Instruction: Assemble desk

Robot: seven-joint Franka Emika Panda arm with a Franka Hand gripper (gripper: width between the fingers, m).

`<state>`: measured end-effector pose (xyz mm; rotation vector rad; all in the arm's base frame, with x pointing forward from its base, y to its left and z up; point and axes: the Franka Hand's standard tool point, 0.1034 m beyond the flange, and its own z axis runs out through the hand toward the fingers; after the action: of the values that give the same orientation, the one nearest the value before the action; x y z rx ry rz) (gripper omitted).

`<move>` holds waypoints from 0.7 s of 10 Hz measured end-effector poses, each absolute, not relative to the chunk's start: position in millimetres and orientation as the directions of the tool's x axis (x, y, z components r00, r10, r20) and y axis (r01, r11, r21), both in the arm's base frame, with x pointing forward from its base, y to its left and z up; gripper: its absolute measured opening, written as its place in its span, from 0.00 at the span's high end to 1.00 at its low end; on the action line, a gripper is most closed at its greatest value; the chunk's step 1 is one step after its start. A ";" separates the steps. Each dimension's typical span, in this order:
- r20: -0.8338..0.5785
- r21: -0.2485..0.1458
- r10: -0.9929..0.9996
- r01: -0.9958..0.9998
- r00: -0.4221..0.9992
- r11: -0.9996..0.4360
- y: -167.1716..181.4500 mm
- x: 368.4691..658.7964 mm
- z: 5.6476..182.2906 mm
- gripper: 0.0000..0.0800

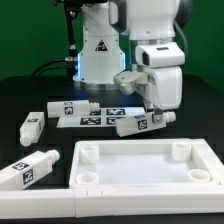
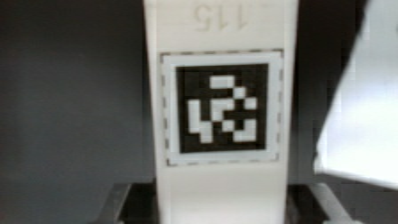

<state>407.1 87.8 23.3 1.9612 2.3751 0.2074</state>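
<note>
The desk top (image 1: 140,170), a wide white panel with a raised rim and corner holes, lies at the front of the table. My gripper (image 1: 155,112) hangs just behind it, shut on a white leg (image 1: 140,124) that lies level, its peg end pointing to the exterior view's right. In the wrist view this leg (image 2: 217,60) fills the middle with its square tag facing the camera, and the gripper (image 2: 224,198) has a dark finger on each side of it. Three more legs lie loose on the exterior view's left: one (image 1: 30,125), another (image 1: 68,108), and a third (image 1: 25,171) near the front.
The marker board (image 1: 95,119) lies flat behind the desk top, under and beside the held leg. The robot's white base (image 1: 98,50) stands at the back. The table surface is black.
</note>
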 end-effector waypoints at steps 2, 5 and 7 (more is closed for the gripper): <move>0.026 0.110 0.949 0.944 -0.316 0.311 88.9 404.5 21.3 0.64; -0.010 0.150 0.777 0.767 -0.629 0.623 97.3 396.2 19.6 0.64; -0.023 0.194 0.624 0.609 -0.781 0.769 113.6 385.0 15.0 0.64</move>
<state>385.0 113.6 15.0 1.0036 2.8732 0.2694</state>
